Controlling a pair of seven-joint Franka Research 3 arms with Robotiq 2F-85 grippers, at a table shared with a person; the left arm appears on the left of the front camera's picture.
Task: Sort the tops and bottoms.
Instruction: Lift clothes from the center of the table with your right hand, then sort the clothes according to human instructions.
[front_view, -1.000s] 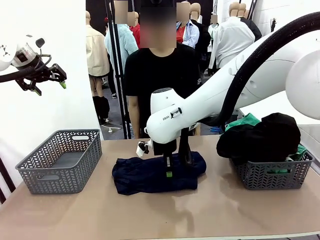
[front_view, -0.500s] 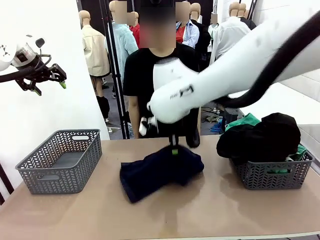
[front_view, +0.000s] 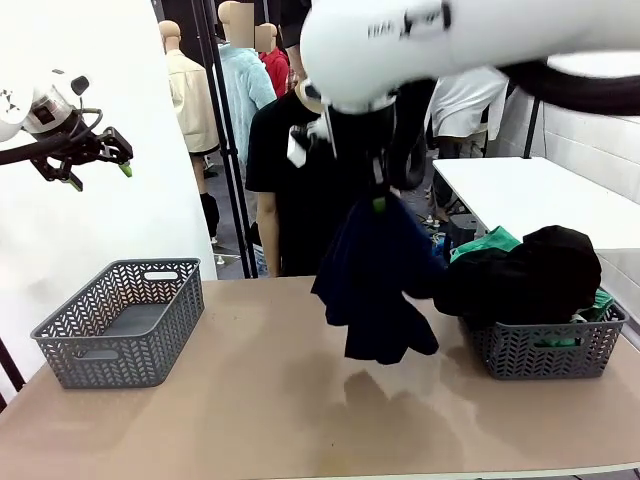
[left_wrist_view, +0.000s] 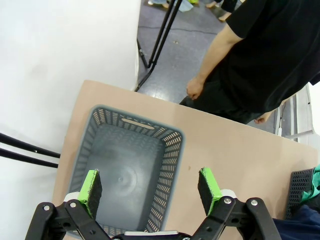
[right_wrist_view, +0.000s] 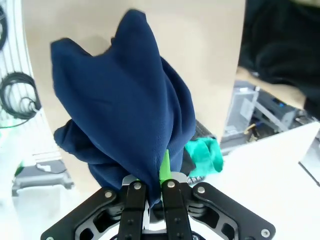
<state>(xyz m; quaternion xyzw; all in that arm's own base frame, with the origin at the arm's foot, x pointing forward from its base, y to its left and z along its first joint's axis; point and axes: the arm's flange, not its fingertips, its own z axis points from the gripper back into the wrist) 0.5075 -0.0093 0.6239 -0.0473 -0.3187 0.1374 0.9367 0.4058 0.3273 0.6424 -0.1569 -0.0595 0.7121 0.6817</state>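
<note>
My right gripper (front_view: 378, 205) hangs high over the middle of the table, shut on a navy blue garment (front_view: 375, 290) that dangles clear of the tabletop. In the right wrist view the jaws of that gripper (right_wrist_view: 157, 187) pinch a fold of the navy cloth (right_wrist_view: 125, 110). The green bottoms (front_view: 487, 242) poke out of the right basket (front_view: 540, 350) under a heap of black clothing (front_view: 530, 275); a bit of the same green (right_wrist_view: 202, 152) shows past the navy cloth. My left gripper (front_view: 100, 176) is open and holds nothing, high at the left above the left basket (left_wrist_view: 125, 170).
The left grey lattice basket (front_view: 150, 330) holds nothing. A person in a black shirt (front_view: 290, 170) stands at the far edge, hands down by the table (left_wrist_view: 195, 89). The tan tabletop (front_view: 250, 420) lies bare between the baskets.
My right arm has risen from the tabletop, lifting the navy garment off the table until it hangs free. The left arm has stayed still.
</note>
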